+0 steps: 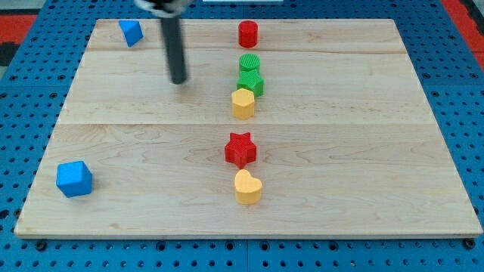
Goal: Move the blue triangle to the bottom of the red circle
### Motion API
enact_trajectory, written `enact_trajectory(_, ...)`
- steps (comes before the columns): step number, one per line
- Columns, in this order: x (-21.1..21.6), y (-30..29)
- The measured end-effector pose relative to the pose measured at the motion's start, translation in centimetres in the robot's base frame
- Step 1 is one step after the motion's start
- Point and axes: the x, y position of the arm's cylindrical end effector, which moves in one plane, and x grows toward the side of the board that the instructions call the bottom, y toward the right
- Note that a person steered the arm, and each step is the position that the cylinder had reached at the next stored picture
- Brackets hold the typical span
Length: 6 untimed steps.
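Note:
The blue triangle [131,32] lies at the board's top left corner. The red circle [248,34] stands at the top, near the middle. My tip [178,80] rests on the board below and to the right of the blue triangle, and to the left of and below the red circle. It touches no block.
Below the red circle runs a column: green circle [249,63], green block [251,81], yellow block [243,103]. Lower down are a red star [240,149] and a yellow heart [247,187]. A blue cube [74,179] sits at the bottom left. The wooden board [363,151] lies on blue pegboard.

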Motion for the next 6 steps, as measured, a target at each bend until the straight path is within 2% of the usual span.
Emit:
enact_trajectory(1, -3.9, -8.8)
enact_trajectory(2, -9.0, -12.7)
enact_trajectory(3, -12.1, -10.0)
enact_trajectory(5, -6.7, -2.4)
enact_trajectory(6, -8.1, -5.4)
